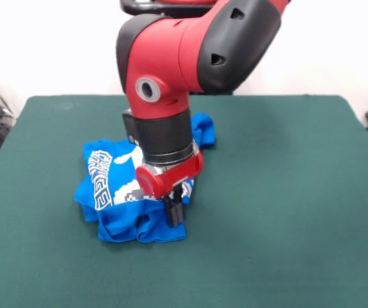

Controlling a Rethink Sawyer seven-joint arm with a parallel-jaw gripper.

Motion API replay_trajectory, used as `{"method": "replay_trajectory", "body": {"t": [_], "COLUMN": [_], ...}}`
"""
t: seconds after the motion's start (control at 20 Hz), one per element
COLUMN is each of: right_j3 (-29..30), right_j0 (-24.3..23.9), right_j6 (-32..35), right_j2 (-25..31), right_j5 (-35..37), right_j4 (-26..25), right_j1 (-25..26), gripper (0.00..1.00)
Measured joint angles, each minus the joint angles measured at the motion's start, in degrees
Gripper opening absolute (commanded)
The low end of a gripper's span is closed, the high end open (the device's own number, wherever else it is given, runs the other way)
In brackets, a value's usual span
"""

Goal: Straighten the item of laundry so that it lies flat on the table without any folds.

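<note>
The small bright blue short-sleeved T-shirt [123,199] is seen crumpled on the left-centre part of the large table with the dark green felt-like cloth top [286,192]. The shirt is bunched into thick folds, with a rolled edge along its near side and one blue portion showing behind the arm. Part of the white pixel print and the outlined lettering is turned sideways and partly hidden in the creases. The red and black robot arm [184,58] is brought down from above over the shirt's right part. The black hand [174,210] is held upright, with its tips placed against the fabric near the shirt's near right corner. The hand is closed, but whether cloth is pinched cannot be told.
</note>
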Motion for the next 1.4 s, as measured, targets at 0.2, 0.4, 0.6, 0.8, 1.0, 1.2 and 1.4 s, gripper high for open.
{"method": "replay_trajectory", "body": {"t": [0.2,0.4,0.6,0.8,1.0,1.2,1.4], "right_j3": [-0.02,-0.07,-0.42,-0.44,-0.44,-0.36,0.61], "right_j0": [0.74,1.63,3.3,4.84,5.61,5.32,4.22], "right_j6": [0.0,0.0,0.0,0.0,0.0,0.0,0.0], "right_j2": [-1.03,-2.19,-4.3,-6.09,-7.18,-7.08,-6.29], "right_j5": [0.01,0.19,0.68,1.48,1.52,1.49,1.5], "right_j4": [-0.45,-0.96,-1.84,-2.32,-2.31,-1.95,-0.08], "right_j1": [0.84,1.78,3.5,5.0,5.84,5.64,4.5], "gripper": [0.0,0.0,0.0,0.0,0.0,0.0,0.0]}}
